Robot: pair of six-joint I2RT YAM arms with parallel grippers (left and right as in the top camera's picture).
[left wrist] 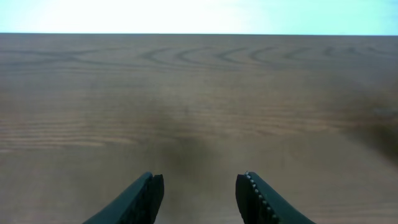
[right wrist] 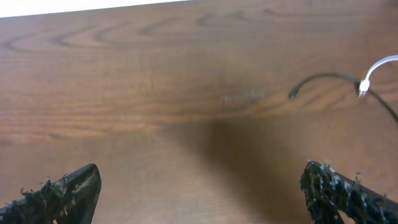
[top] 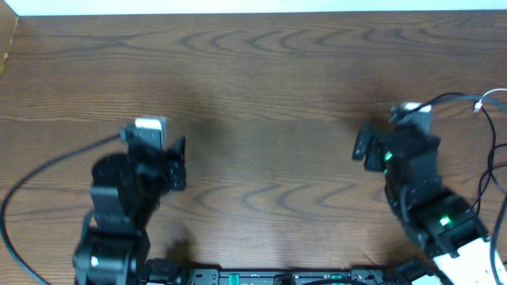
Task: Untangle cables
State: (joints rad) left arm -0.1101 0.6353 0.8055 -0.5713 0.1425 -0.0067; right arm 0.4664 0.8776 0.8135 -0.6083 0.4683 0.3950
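The cables lie at the table's right edge. A thin black cable (right wrist: 323, 76) arcs from a small plug end toward the right, and a white cable (right wrist: 380, 65) meets it with its plug. From overhead, the black cable (top: 453, 96) and white cable (top: 495, 96) sit just right of my right gripper (top: 396, 136). My right gripper (right wrist: 199, 171) is wide open over bare wood, with the cables ahead and to its right. My left gripper (left wrist: 199, 178) stands open at the table's left (top: 154, 149), nothing between its fingers and no cable in its view.
The wooden table (top: 269, 71) stretches to a pale far edge. A thick black arm wire (top: 47, 170) loops off the left arm toward the left edge. More black cord (top: 493, 158) trails down the right edge beside the right arm.
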